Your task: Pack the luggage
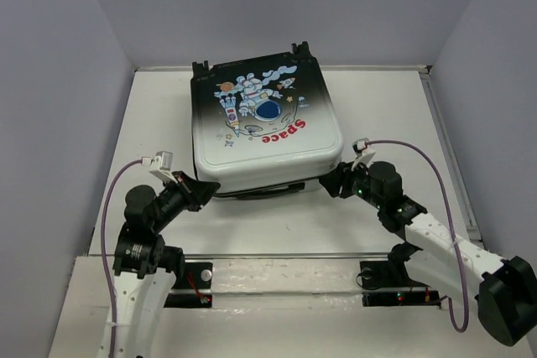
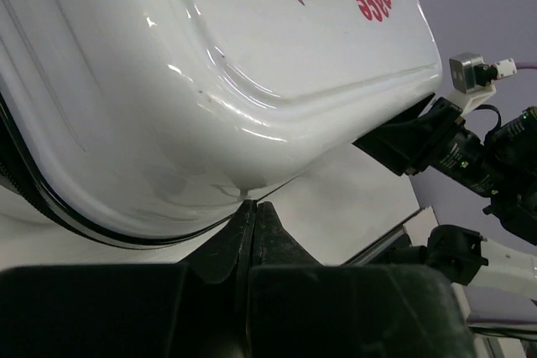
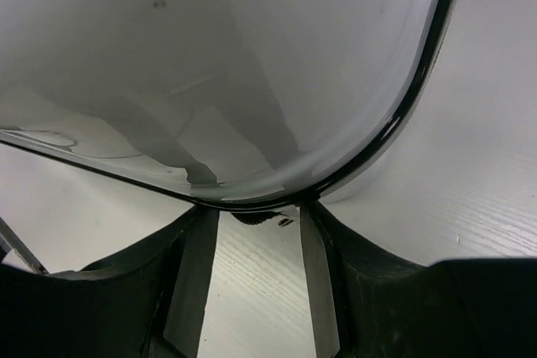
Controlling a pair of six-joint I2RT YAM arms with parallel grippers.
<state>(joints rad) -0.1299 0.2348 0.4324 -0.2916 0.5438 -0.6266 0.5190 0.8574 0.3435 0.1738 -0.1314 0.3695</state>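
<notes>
The luggage (image 1: 268,123) lies flat in the middle of the table, astronaut and red "Space" print facing up, wheels at the far edge. A dark seam runs along its near side. My left gripper (image 1: 204,193) is shut and empty, its tips (image 2: 253,204) touching the white near-left corner of the luggage (image 2: 252,64). My right gripper (image 1: 329,180) is open at the near-right corner. In the right wrist view its tips (image 3: 256,211) rest against the black rim of the shell (image 3: 210,56), with a small dark piece at the seam (image 3: 262,218) between them.
The white table (image 1: 394,123) is walled on the left, right and far sides. A metal rail (image 1: 285,256) runs along the near edge by the arm bases. The right arm (image 2: 457,148) shows in the left wrist view.
</notes>
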